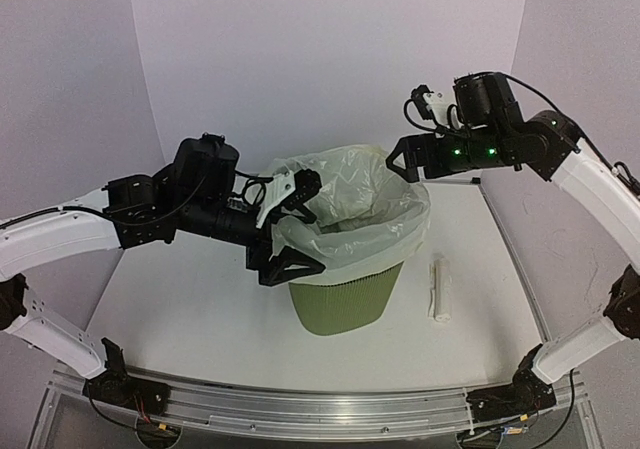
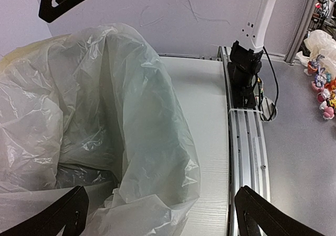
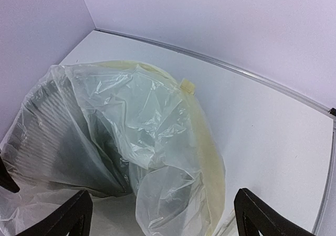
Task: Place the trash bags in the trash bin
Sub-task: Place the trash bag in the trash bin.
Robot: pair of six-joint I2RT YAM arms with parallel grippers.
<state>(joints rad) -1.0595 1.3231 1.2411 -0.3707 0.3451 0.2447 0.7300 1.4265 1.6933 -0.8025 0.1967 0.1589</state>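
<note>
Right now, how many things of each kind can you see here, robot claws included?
Thin translucent crinkly plastic bag: 1
Olive-green slatted plastic bin: 1
Small white rolled bundle: 1
Black two-finger claws, left and right: 2
Total: 5

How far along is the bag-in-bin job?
Done: the trash bag sits opened inside the trash bin, with film draped over the near rim. In hand: nothing is gripped. The left gripper is open astride the bag's near-left edge, and the right gripper is open above the far-right side. Left: the far side billows above the rim and needs seating. A white roll lies right of the bin; can't tell if it's another bag.
</note>
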